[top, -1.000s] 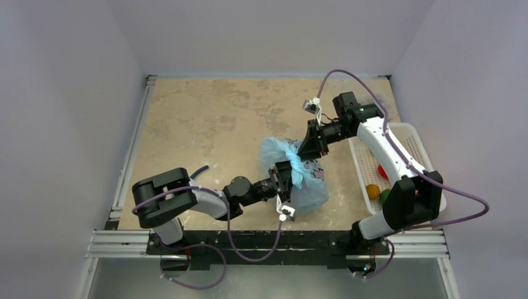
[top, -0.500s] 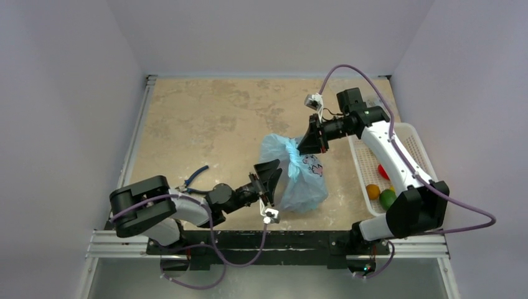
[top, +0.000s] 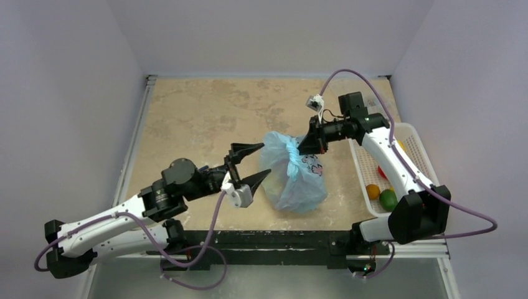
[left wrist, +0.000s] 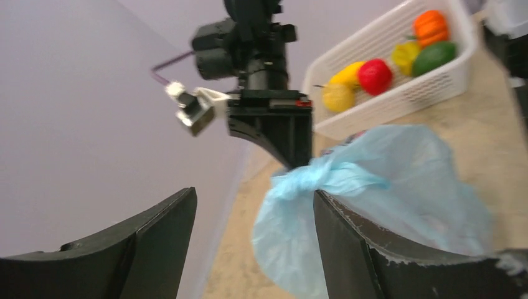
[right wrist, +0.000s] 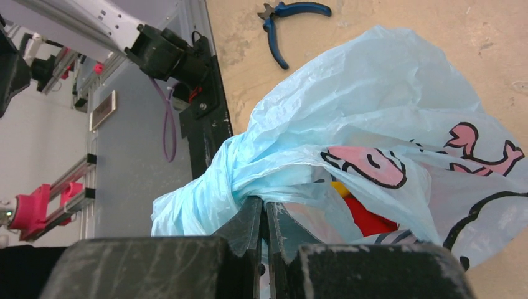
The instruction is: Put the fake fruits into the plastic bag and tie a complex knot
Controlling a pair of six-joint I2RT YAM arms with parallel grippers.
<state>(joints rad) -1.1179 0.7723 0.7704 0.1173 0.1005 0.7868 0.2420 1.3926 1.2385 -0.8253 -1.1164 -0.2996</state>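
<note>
The light-blue plastic bag (top: 294,180) with pink prints sits on the table, its top twisted into a knot (top: 291,150). My right gripper (top: 304,147) is shut on the twisted strip at the knot (right wrist: 205,193), jaws pressed together (right wrist: 263,204). A red and yellow fake fruit (right wrist: 367,215) shows through the bag (right wrist: 373,106). My left gripper (top: 265,160) is open and empty, just left of the bag, not touching it. In the left wrist view its fingers (left wrist: 348,249) frame the knot (left wrist: 299,180) and bag (left wrist: 405,180).
A white slotted basket (top: 416,138) at the right edge holds orange (top: 372,191), green (top: 388,199) and red (top: 381,171) fruits; it shows in the left wrist view too (left wrist: 398,99). Blue-handled pliers (right wrist: 283,18) lie on the table to the left of the bag.
My left gripper has let go of the bag, opened wide and drawn back to the left, its arm swinging round. My right gripper keeps its hold at the knot; the bag shifted slightly left.
</note>
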